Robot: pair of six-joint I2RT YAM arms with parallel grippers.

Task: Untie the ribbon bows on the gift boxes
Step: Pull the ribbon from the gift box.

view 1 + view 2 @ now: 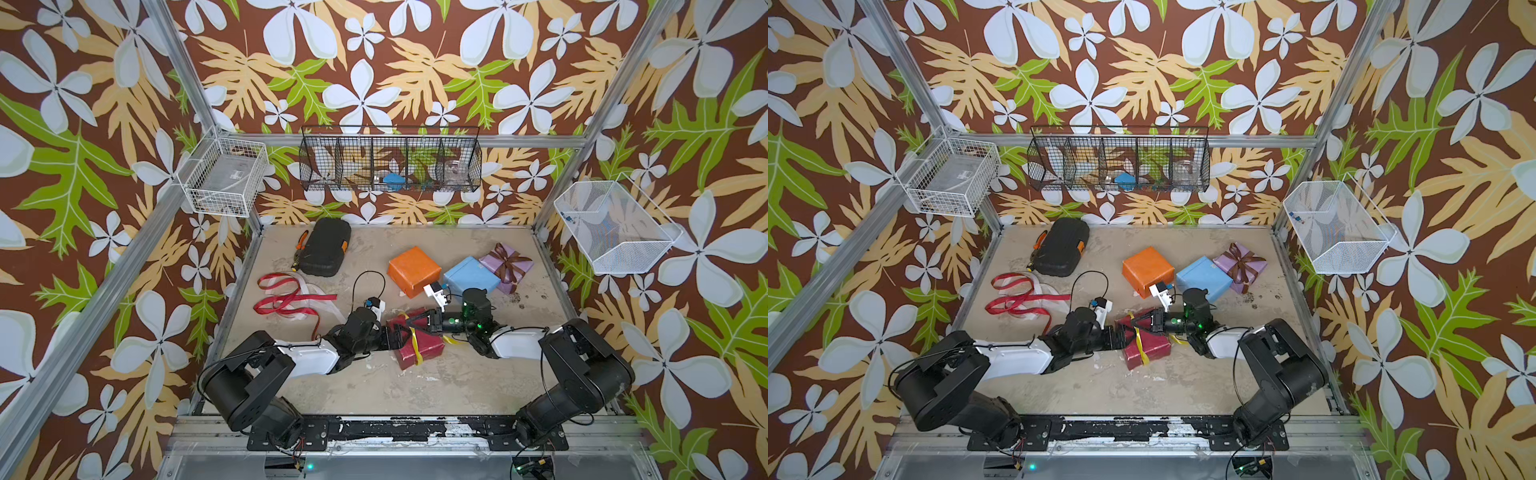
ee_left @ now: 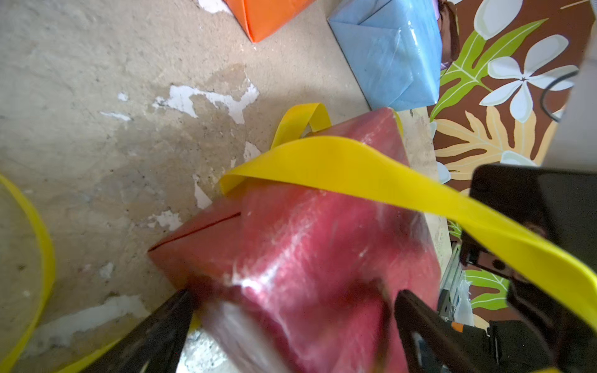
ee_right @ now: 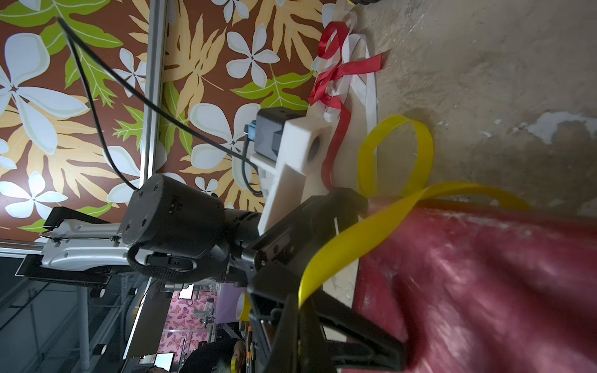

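Beside the dark red box (image 1: 417,343), left jaws wide, empty; right jaws pinching yellow ribbon (image 3: 352,235) (pinch plain only at the wrist).

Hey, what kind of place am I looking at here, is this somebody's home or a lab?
Probably a robot test cell, not a home: an aluminium-framed enclosure lined with printed flower-and-leaf wallpaper, two black-and-white robot arms bolted at a worn beige tabletop, wire baskets hung on the walls.

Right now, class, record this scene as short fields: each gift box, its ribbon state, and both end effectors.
dark red box: yellow ribbon loosened, draped across it
orange box: bare
light blue box: bare
lilac box: brown bow tied
red and white ribbons: loose on table
left end effector: open, at dark red box
right end effector: shut on yellow ribbon
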